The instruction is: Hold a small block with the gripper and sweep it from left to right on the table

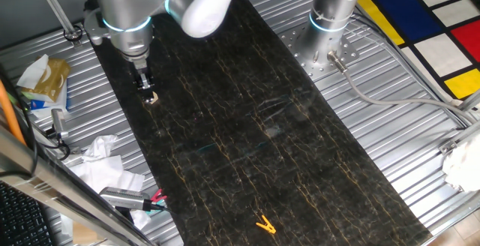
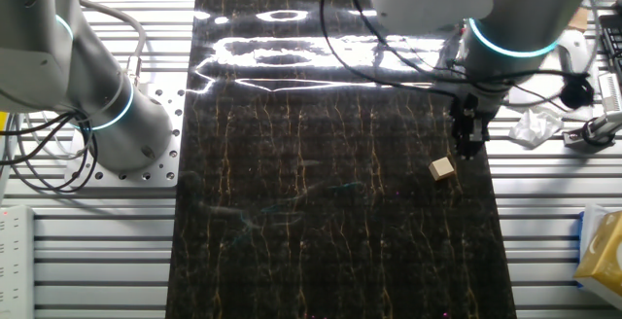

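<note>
The small block (image 1: 151, 98) is a pale tan cube lying on the black veined table (image 1: 247, 141) near its left edge. It also shows in the other fixed view (image 2: 442, 168) near the table's (image 2: 321, 222) right edge. The black gripper (image 1: 146, 86) hangs straight down from the silver arm with light-blue rings, its tip just above and beside the block. In the other fixed view the gripper (image 2: 468, 147) stands slightly apart from the block and does not hold it. The fingers look like one dark column, and the gap between them does not show.
A yellow clip (image 1: 264, 224) lies on the table near its front end. A second silver arm's base (image 1: 330, 21) stands on the ribbed metal on the far side. Crumpled paper (image 1: 101, 163), tools and cables lie on the metal beside the gripper's side.
</note>
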Action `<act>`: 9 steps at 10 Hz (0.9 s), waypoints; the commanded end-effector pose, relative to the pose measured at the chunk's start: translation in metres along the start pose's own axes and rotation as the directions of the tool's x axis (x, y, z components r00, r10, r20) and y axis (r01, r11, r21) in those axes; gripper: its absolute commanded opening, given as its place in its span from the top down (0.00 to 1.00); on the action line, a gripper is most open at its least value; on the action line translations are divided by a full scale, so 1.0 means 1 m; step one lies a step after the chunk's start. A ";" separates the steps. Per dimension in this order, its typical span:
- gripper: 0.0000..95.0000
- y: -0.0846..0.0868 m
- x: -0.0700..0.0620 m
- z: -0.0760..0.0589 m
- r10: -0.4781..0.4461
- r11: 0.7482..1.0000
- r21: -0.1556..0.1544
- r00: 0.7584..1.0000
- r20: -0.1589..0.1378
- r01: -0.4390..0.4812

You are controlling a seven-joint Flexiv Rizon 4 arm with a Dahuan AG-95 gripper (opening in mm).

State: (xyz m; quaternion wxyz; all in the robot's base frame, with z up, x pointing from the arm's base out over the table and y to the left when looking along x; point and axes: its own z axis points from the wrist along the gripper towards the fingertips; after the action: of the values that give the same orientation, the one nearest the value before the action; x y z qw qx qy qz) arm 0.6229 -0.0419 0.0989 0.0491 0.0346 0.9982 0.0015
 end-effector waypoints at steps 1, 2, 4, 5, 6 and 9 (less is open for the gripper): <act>0.40 -0.001 0.003 -0.002 -0.031 0.999 0.026 1.000 -0.004 0.031; 0.40 -0.001 0.003 -0.002 -0.035 0.998 0.042 0.999 -0.011 0.036; 0.40 -0.001 0.003 -0.002 -0.037 0.998 0.049 0.999 -0.026 0.039; 0.40 -0.001 0.003 -0.002 -0.040 0.998 0.049 0.999 -0.024 0.042; 0.40 -0.001 0.003 -0.002 -0.047 0.998 0.047 0.999 -0.017 0.048; 0.40 -0.001 0.003 -0.002 -0.054 0.998 0.044 0.999 0.002 0.054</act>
State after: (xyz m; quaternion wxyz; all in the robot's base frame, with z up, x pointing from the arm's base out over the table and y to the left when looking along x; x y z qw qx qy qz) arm 0.6175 -0.0434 0.1010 0.0516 0.0090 0.9984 -0.0211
